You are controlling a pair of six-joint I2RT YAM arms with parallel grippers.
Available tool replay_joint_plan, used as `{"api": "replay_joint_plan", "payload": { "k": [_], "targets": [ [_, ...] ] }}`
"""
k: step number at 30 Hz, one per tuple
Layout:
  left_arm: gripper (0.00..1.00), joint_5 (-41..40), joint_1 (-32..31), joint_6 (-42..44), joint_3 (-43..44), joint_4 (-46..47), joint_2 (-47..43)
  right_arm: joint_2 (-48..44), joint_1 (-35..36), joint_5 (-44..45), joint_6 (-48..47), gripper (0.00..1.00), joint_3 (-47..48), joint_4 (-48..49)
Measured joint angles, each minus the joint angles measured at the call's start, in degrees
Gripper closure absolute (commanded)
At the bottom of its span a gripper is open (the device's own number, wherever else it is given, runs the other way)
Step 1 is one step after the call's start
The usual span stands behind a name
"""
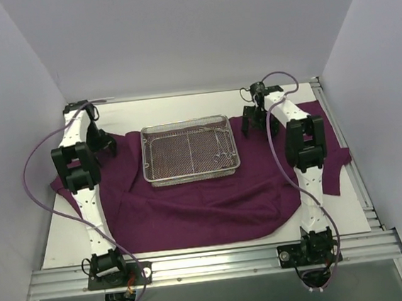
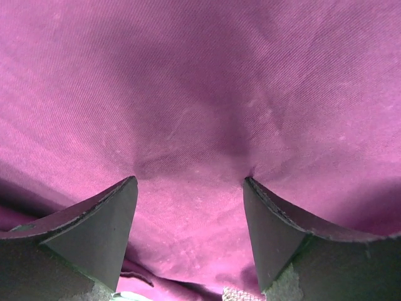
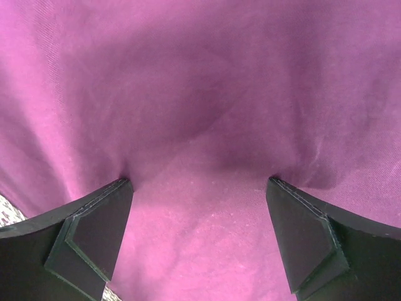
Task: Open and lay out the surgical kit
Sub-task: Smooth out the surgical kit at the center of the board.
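The cloth (image 1: 192,208) lies on the table (image 1: 67,241). The tray (image 1: 189,178) stands on it, toward the back, with the instruments (image 1: 221,155) in its right part. The left gripper (image 1: 104,147) is left of the tray, the right gripper (image 1: 258,120) right of it.

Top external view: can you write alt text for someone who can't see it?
A silver wire-mesh tray with small metal instruments inside sits on a rumpled dark purple cloth spread over a white table. The robot's left gripper is down at the cloth left of the tray, its right gripper to the right.
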Motion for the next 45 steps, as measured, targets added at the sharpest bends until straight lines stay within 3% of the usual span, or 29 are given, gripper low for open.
{"api": "replay_joint_plan", "payload": {
  "k": [9,13,16,25,33,39,45],
  "targets": [
    [0.23,3.45,11.23,0.63,5.38,-2.91,3.28,9.29,-3.87,1.73,1.55,0.09,16.50,-4.07],
    [0.21,3.13,11.34,2.93,15.37,-4.57,7.98,13.05,-4.98,2.36,0.76,0.09,23.45,-4.87],
    [0.18,0.28,9.46,3.43,17.03,-3.08,8.26,13.05,-5.18,2.36,0.74,0.09,23.47,-4.59],
    [0.08,-10.56,0.90,2.10,10.40,-1.38,-2.80,7.21,-5.11,1.14,1.55,0.07,14.62,-0.90],
    [0.09,-9.09,-6.80,0.96,-3.02,0.02,-13.38,-3.82,-3.63,0.76,0.61,0.06,2.25,-0.33],
    [0.10,-6.25,-6.73,1.16,-11.08,-0.74,-9.31,-9.62,-2.43,-0.72,-0.87,0.07,-9.86,2.54],
    [0.16,-5.35,-6.25,3.34,-2.95,-3.91,-1.46,-8.26,-2.49,-0.98,-0.66,0.08,-13.66,5.07]
  ]
}}
